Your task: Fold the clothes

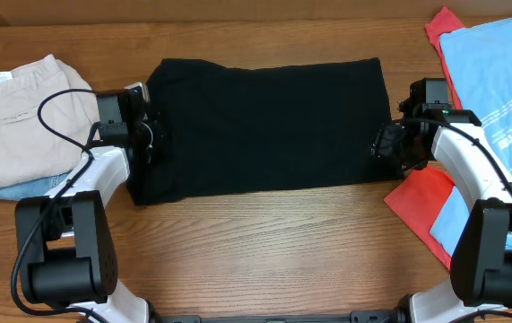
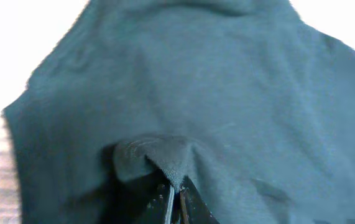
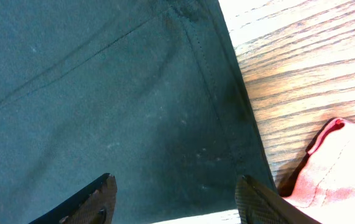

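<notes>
The black garment [image 1: 264, 126] lies flat on the tabletop [image 1: 273, 251], spread between the two tools. The left tool [image 2: 176, 190] sits at the garment's left edge, its fingers pressed together on a raised pinch of the black fabric. The right tool [image 3: 174, 183] hangs over the right hem with its fingers spread wide; whether they touch the cloth I cannot tell. Just outside the right tool lie a red cloth [image 1: 421, 202] and a light blue shirt [image 1: 498, 99]. On the far side of the left tool rest folded beige trousers [image 1: 18, 117].
</notes>
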{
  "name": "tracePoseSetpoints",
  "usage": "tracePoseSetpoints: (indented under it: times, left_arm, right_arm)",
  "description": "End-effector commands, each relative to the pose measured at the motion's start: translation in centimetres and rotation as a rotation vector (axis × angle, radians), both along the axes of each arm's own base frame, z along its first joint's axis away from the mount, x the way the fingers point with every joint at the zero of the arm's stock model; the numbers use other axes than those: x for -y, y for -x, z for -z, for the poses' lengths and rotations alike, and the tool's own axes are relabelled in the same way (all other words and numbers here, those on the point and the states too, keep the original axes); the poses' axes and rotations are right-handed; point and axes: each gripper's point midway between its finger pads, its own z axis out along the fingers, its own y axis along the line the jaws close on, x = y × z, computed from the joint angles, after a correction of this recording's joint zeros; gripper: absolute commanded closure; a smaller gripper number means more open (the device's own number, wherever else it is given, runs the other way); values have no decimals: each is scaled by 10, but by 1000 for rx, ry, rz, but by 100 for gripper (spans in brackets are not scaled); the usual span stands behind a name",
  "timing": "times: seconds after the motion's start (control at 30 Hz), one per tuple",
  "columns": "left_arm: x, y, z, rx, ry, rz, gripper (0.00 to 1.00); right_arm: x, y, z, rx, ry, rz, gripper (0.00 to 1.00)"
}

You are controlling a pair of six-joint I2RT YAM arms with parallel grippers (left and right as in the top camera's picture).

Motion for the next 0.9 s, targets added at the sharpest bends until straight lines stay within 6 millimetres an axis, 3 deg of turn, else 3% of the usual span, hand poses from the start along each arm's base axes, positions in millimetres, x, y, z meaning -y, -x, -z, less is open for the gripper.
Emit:
tracePoseSetpoints:
  times: [0.0,0.13,0.57,0.67,0.8,0.87]
  left_arm:
    - [14,-10,-30,100,-4,126,94]
    - [17,-10,-31,130,-54,205,94]
    - [18,-35,-61,317,-122,257,90]
    - [18,-33,-59,304,-120,259,58]
    - [15,-27,-49,252,-125,246,48]
    - [10,-25,-43,223,-145,222,47]
  right_arm:
    - [5,-2,-1,8,14,7,35]
    - [9,-2,0,6,35,12,35]
    - [9,-2,0,5,34,12,35]
    - [9,-2,0,5,34,12,35]
    - [9,-2,0,5,34,12,35]
    - [9,-2,0,5,35,12,35]
